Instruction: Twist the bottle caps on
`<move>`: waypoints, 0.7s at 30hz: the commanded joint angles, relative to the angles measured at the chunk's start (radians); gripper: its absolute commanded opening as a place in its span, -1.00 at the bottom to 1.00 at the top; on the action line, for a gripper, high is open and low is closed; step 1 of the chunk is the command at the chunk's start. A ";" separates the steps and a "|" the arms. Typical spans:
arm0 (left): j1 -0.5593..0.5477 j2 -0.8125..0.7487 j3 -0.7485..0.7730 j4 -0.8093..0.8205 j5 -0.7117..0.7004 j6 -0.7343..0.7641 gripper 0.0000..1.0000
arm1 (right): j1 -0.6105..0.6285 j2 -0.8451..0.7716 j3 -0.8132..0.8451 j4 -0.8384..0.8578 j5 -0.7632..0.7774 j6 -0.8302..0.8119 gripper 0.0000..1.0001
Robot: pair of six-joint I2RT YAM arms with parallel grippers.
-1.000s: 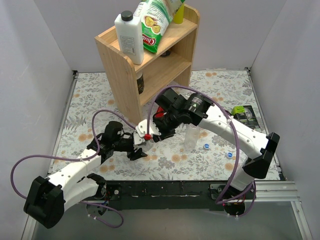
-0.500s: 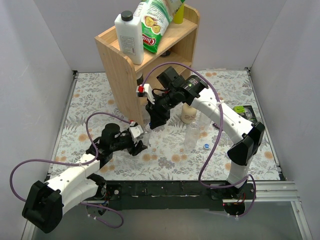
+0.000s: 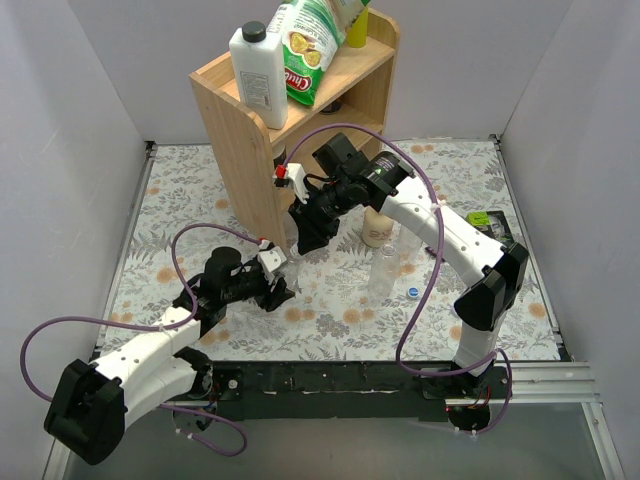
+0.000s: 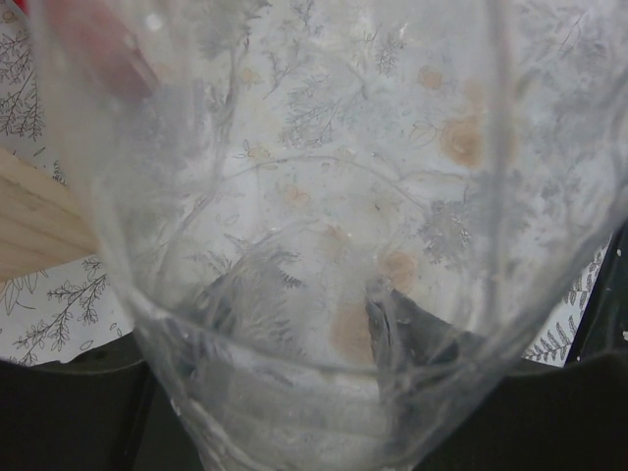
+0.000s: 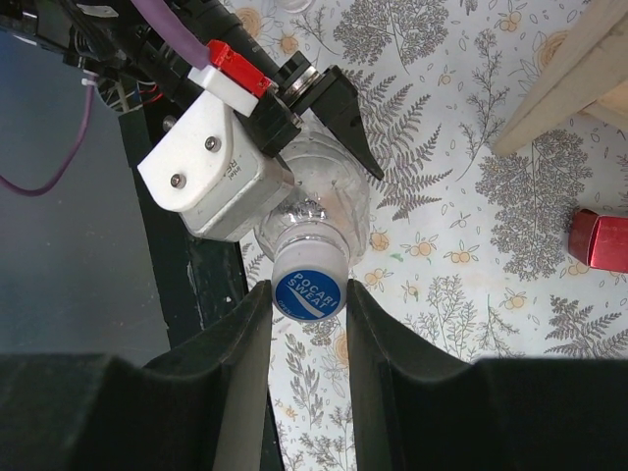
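Observation:
My left gripper [image 3: 272,287] is shut on a clear bottle [image 3: 290,270] and holds it upright over the mat. The bottle's wall [image 4: 314,196] fills the left wrist view, with my fingers [image 4: 412,329] dark behind the plastic. A blue cap [image 5: 309,290] sits on this bottle's neck. My right gripper [image 5: 307,294] comes down from above with both fingers [image 5: 378,339] pressed to the cap's sides. It also shows in the top view [image 3: 305,235]. Another clear bottle [image 3: 383,268] stands open to the right, with a loose blue cap [image 3: 412,293] beside it.
A wooden shelf [image 3: 245,150] stands just behind the grippers, with a white jug [image 3: 258,75] and a snack bag [image 3: 310,45] on top. A beige soap bottle [image 3: 377,228] stands behind the open bottle. A green box [image 3: 483,222] lies at the right. A red block [image 5: 599,240] lies by the shelf foot.
My right arm has swung back and its wrist has turned, the gripper staying over the bottle's top. My left gripper with the bottle has shifted slightly toward the shelf. Little moved in the last half second.

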 commanded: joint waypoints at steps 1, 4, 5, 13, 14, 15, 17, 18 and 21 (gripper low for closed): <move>-0.001 -0.019 0.041 0.140 0.040 -0.005 -1.00 | 0.016 0.040 0.008 -0.067 0.014 0.008 -0.73; -0.001 -0.033 0.029 0.129 0.085 0.041 -1.00 | 0.001 0.046 0.025 -0.065 0.028 -0.003 -0.63; -0.001 -0.036 0.022 0.129 0.086 0.044 -1.00 | -0.004 0.047 0.033 -0.067 0.030 -0.004 -0.46; -0.001 -0.008 0.015 0.095 0.109 0.035 -1.00 | -0.004 0.029 0.102 -0.090 -0.007 -0.058 0.08; -0.003 0.001 0.017 0.082 0.116 0.038 -1.00 | -0.004 0.029 0.123 -0.099 -0.015 -0.066 0.20; -0.001 0.005 0.020 0.072 0.125 0.041 -1.00 | -0.004 0.026 0.163 -0.100 -0.019 -0.070 0.40; -0.003 0.015 0.024 0.052 0.146 0.046 -1.00 | -0.004 0.005 0.183 -0.107 -0.030 -0.093 0.80; -0.001 0.024 0.024 0.048 0.154 0.048 -1.00 | -0.004 -0.017 0.186 -0.107 -0.025 -0.100 0.82; -0.001 0.033 0.026 0.031 0.182 0.060 -1.00 | -0.007 -0.060 0.168 -0.131 -0.002 -0.158 0.83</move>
